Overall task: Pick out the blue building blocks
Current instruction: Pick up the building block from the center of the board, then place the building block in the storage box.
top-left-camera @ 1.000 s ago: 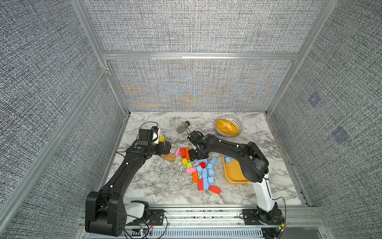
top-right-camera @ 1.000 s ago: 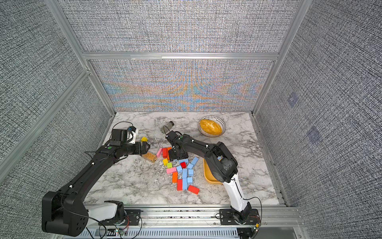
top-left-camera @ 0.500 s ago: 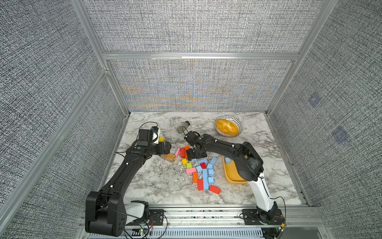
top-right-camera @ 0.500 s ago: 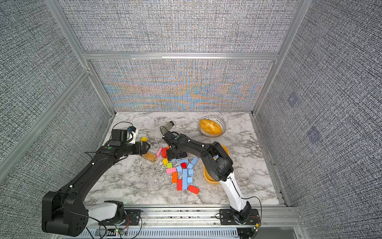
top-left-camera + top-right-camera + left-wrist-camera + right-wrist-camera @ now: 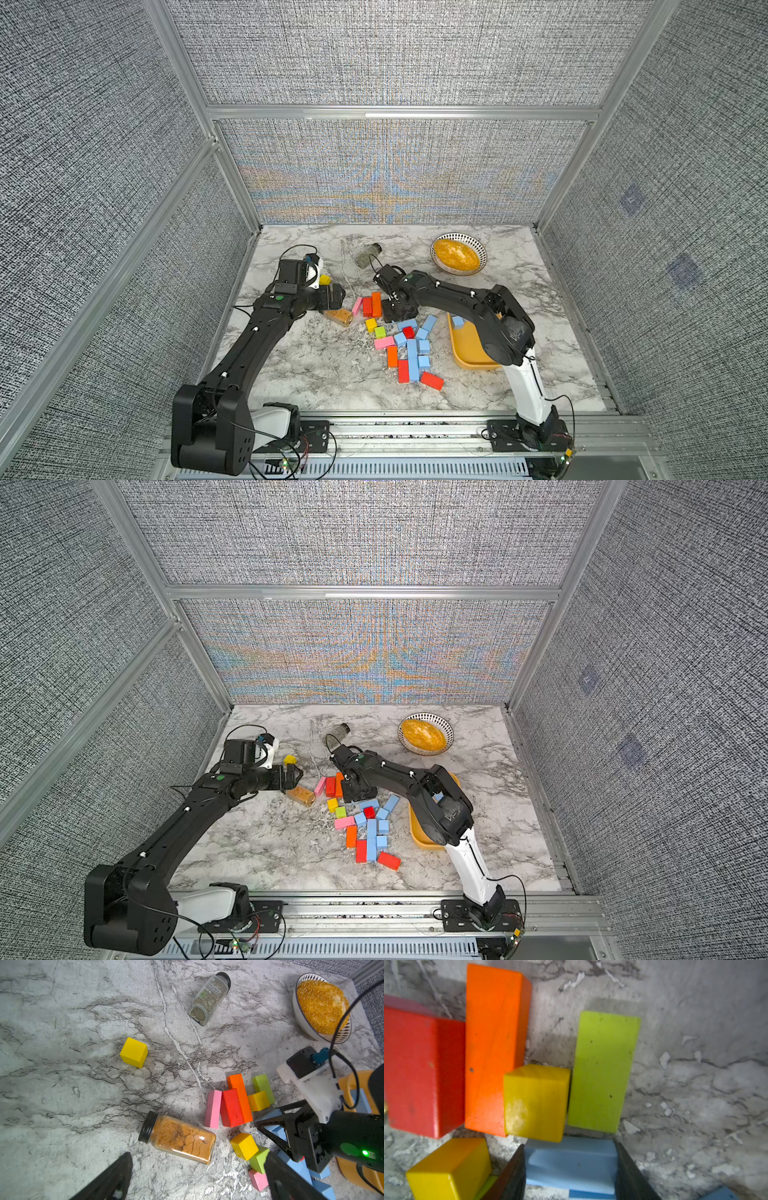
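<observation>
On white marble surface (image 5: 316,365), aim for yellow-orange tray (image 5: 467,349) right of centre, from light sky-blue matte building blocks (image 5: 412,353) clustered mid-frame. Ignore wide-open left end effector (image 5: 293,778). With right end effector (image 5: 395,312) clamped on one blue block (image 5: 571,1164), lift straight, clearing adjacent yellow cube (image 5: 535,1101).

Right arm (image 5: 453,297) is covering part of the tray (image 5: 466,351) from above, and the wrist view's bottom edge is just below the blue block (image 5: 571,1163) sitting between the fingers (image 5: 512,1178).
</observation>
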{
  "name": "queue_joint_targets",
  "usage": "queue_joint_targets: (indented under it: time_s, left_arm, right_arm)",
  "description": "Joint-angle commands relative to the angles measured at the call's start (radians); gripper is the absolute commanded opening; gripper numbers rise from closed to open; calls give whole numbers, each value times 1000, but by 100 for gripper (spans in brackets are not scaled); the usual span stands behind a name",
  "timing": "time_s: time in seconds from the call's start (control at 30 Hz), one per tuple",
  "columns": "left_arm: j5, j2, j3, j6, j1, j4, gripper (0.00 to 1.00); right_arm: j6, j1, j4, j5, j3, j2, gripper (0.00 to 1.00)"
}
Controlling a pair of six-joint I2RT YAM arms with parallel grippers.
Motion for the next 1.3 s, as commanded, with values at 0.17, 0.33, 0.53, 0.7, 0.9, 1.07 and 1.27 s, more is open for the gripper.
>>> queue_joint_targets:
  time_s: [0.17,0.33,0.53,0.7,0.9,1.07,1.27]
  left_arm:
    - [131,26,35,63,-5,35,100]
    - [160,75,89,75,-49,33,99]
    - [161,158,166,119,-175,-2,99]
    - [173,203,191,119,-242,-4,99]
    - [168,224,210,129,-261,-18,99]
    - [168,226,212,129,-264,-23,99]
    - [163,221,204,133,-266,-28,99]
  right_arm:
    - [40,-16,-83,42,64,-107,37]
    - [59,-86,-75,54,-25,-260,35]
    - [69,-245,-99,35,-232,-471,35]
    - [107,-374,-122,23,-452,-641,35]
    - [147,-448,-70,-26,-650,-757,35]
    - [164,-454,-34,-37,-692,-770,35]
    - [139,-458,-9,-36,-692,-723,35]
